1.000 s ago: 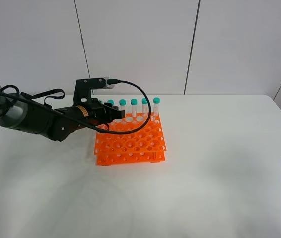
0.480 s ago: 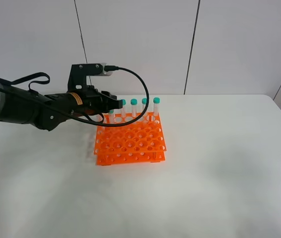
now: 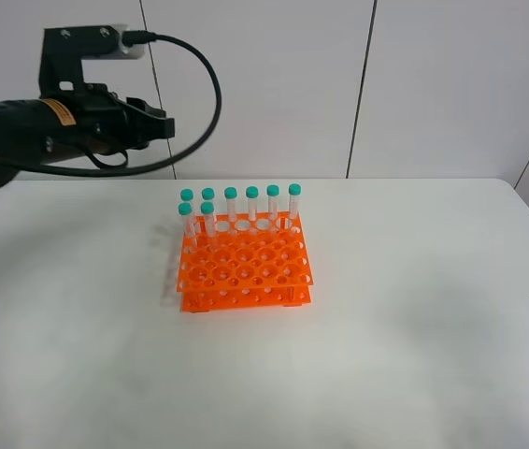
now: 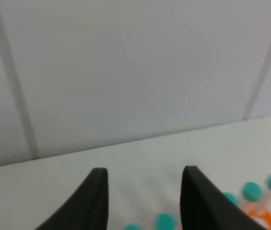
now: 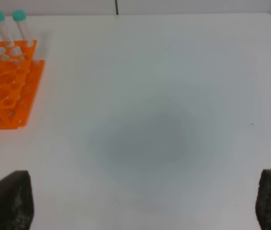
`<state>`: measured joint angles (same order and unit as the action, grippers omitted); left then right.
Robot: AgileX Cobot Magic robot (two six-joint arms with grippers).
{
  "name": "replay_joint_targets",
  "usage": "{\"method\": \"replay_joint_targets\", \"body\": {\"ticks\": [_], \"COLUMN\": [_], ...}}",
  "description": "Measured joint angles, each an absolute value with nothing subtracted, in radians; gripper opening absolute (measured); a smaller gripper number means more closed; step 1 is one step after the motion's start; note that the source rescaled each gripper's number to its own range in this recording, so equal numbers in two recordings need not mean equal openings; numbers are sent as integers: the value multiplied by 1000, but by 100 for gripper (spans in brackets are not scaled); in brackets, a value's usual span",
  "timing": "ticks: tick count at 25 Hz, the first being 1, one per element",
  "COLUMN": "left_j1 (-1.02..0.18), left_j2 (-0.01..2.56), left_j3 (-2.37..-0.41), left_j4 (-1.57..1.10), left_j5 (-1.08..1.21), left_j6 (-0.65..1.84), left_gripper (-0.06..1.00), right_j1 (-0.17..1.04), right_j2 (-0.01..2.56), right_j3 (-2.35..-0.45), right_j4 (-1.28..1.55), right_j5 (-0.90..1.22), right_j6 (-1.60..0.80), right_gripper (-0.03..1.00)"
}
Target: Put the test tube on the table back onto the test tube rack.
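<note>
Standing upright in the test tube rack (image 3: 246, 262), eight clear tubes with teal-green caps filled holes along its far and left edges. Six formed the far row, from the one at the rack's far-left corner (image 3: 187, 204) across to the one at its far-right corner (image 3: 294, 200). Two more sat one row nearer the camera: the test tube (image 3: 185, 224) at the rack's left edge, and another tube (image 3: 207, 220) just to its right. Which of these was the last one placed could not be told for certain, since all looked alike; the tube at the left edge is taken as the task's own. It was slender and clear with a screw cap, seated in a hole and touching nothing but the rack.

The rack was bright orange, two-tiered, with a grid of round holes, most of them unfilled. It rested on the table (image 3: 414, 355), a white matte top with rounded corners, near the table's middle. White wall panels with dark seams rose behind the rack.

Up and to the left of the rack, the left gripper (image 3: 157, 126) hung in the air against the wall, a black cable looping from its wrist camera mount. In the left wrist view its fingers (image 4: 95, 201) were spread with nothing between them, teal caps blurred beyond. The right gripper (image 5: 140, 203) showed only two dark fingertips (image 5: 8, 201) set wide apart over bare table to the right of the rack.
</note>
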<state>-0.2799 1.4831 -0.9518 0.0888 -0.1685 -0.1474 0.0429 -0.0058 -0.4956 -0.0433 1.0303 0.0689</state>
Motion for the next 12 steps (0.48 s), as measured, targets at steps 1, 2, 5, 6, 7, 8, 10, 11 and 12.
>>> {"method": "replay_joint_targets", "body": {"ticks": [1, 2, 5, 6, 7, 8, 10, 11, 12], "left_j1": [-256, -230, -147, -116, -91, -64, -29, -22, -18], "left_j2": [1462, 1447, 1406, 1398, 1388, 1380, 1369, 1363, 1357], "left_j3": [-952, -952, -952, -952, -952, -952, -952, -952, -952], "left_j4": [79, 65, -12, -45, -77, -114, -189, -227, -254], "left_j5": [-133, -100, 18, 57, 93, 126, 176, 198, 217], "left_j6": [-145, -144, -113, -81, -43, 12, 117, 169, 212], "left_gripper": [19, 19, 19, 19, 19, 19, 19, 19, 19], "right_j1": [43, 43, 43, 43, 43, 43, 43, 43, 43], "right_j2": [-6, -6, -6, -6, -6, -6, -6, -6, -6], "right_j3": [-496, -496, -496, -496, -496, -496, -496, -496, -496], "right_j4": [-43, -43, -43, -43, -43, -43, -43, -43, -43], "right_j5": [1030, 1030, 1030, 1030, 1030, 1030, 1030, 1030, 1030], "right_j6": [69, 69, 69, 69, 69, 69, 69, 69, 69], "right_gripper": [100, 100, 100, 100, 100, 100, 100, 100, 100]}}
